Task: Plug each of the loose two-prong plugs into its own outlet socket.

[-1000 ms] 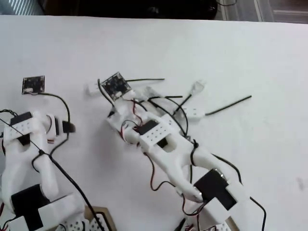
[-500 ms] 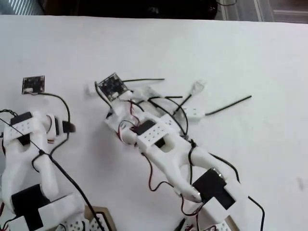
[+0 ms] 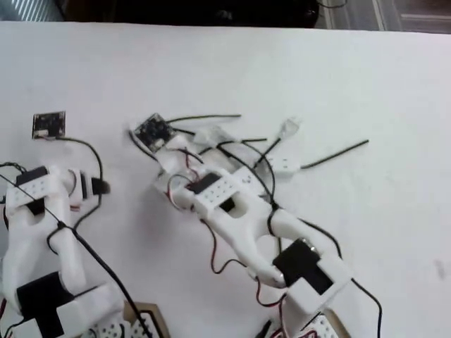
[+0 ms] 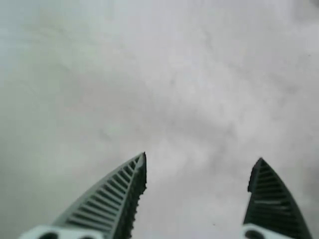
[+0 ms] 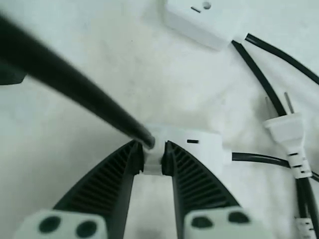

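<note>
While the plug (image 5: pixel 152 164) is pinched by the right claw (image 5: pixel 152 147), the unheld socket (image 5: pixel 197 144) beside it could be shoved toward eleven o'clock; left claw (image 4: pixel 201 158) is spread open.

Found the left hand (image 4: pixel 201 157) at the lower left of the high view, over bare desk (image 3: pixel 352 70). Found the right hand (image 5: pixel 152 144) left of centre there, clamped around a plug (image 5: pixel 152 167) that touched one socket block (image 5: pixel 199 145). Spotted a second socket block (image 3: pixel 282 165) at centre frame, right of that arm, with a loose plug (image 3: pixel 289 128) near it, higher in the frame.
</note>
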`<action>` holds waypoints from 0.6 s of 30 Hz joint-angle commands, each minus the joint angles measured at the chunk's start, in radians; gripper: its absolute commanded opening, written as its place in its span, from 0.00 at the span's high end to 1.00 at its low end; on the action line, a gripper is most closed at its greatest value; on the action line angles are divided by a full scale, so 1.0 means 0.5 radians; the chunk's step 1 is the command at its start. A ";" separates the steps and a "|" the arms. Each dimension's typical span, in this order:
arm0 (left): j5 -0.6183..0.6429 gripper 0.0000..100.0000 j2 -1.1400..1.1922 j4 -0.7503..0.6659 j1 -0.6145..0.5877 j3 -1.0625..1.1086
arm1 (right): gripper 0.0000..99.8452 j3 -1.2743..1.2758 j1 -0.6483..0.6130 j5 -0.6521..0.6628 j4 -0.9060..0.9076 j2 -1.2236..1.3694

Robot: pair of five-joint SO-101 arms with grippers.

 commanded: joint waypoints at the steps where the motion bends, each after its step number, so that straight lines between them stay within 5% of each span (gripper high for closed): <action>1: 0.021 0.68 -0.084 -0.034 0.023 -0.006 | 0.98 -0.209 -0.023 0.012 0.302 0.115; 13: 0.021 0.68 -0.084 -0.034 0.023 -0.003 | 0.98 -0.255 -0.026 0.003 0.446 0.078; 18: 0.021 0.68 -0.084 -0.034 0.026 0.000 | 0.86 -0.258 -0.057 0.003 0.661 -0.269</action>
